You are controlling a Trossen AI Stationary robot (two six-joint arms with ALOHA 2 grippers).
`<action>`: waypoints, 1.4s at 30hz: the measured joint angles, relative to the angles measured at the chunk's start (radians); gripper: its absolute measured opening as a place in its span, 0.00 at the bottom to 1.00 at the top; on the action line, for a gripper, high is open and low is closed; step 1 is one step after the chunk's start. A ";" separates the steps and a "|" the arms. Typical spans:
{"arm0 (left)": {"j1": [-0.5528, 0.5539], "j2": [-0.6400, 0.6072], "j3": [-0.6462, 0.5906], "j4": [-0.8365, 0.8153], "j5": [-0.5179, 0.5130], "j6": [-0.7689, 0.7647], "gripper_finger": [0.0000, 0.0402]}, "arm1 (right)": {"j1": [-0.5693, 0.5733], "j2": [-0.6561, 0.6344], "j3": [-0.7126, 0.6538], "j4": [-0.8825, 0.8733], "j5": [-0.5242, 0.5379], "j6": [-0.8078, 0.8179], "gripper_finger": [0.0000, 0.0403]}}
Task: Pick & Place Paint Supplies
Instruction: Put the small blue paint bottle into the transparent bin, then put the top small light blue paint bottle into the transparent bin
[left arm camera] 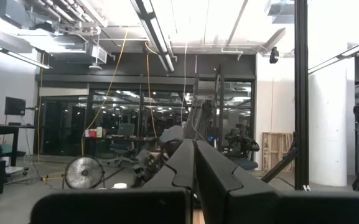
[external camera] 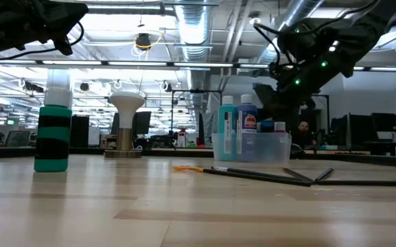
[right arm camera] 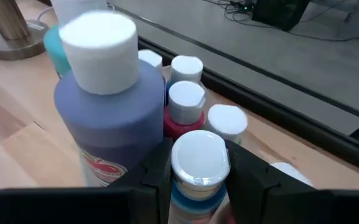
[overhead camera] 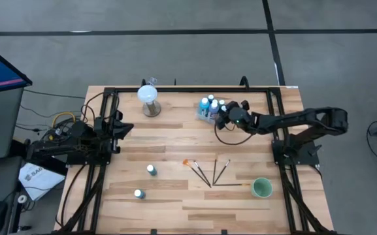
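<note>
A clear plastic tub (overhead camera: 209, 112) near the table's far edge holds several white-capped paint bottles, among them a tall blue one (right arm camera: 111, 118) and a dark red one (right arm camera: 180, 118). My right gripper (right arm camera: 198, 180) hovers over the tub's right end (external camera: 273, 144), shut on a small blue white-capped bottle (right arm camera: 198, 158). Two teal bottles (overhead camera: 151, 170) (overhead camera: 138, 194) stand upright on the near left of the table. Several dark-handled paintbrushes (overhead camera: 209, 172), one orange-tipped (overhead camera: 187, 162), lie flat at centre. My left gripper (overhead camera: 126, 127) waits at the left edge, shut. My right gripper pinches the small blue bottle just below its white cap (right arm camera: 198, 186), one finger (right arm camera: 157, 171) on each side. The fingers slant down from the table's right. The bottle stands upright among the other bottles; its lower end is hidden by the gripper.
A white globe on a round base (overhead camera: 149, 98) stands left of the tub. A green cup (overhead camera: 261, 188) sits at the near right, beside the brush handles. Black frame rails (overhead camera: 175, 88) run along the table's far and side edges. Bare wood lies between the teal bottles and the brushes.
</note>
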 joint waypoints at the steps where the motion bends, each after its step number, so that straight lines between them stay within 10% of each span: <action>1: 0.000 0.000 0.000 0.000 0.000 0.000 0.00 | -0.005 0.008 0.000 0.000 -0.008 0.000 0.26; 15: 0.000 0.000 0.000 0.000 0.000 0.000 0.00 | -0.047 0.050 0.000 0.051 -0.070 -0.010 0.27; 26: 0.000 0.000 0.000 0.000 0.000 0.000 0.00 | -0.063 0.042 0.001 0.047 -0.066 -0.023 0.64; 35: 0.000 0.000 0.000 0.000 0.000 0.000 0.00 | -0.064 -0.147 0.001 0.005 -0.094 -0.063 0.65; 42: 0.000 0.000 0.000 0.000 0.000 0.000 0.00 | -0.001 -0.320 0.024 0.025 -0.311 -0.071 0.65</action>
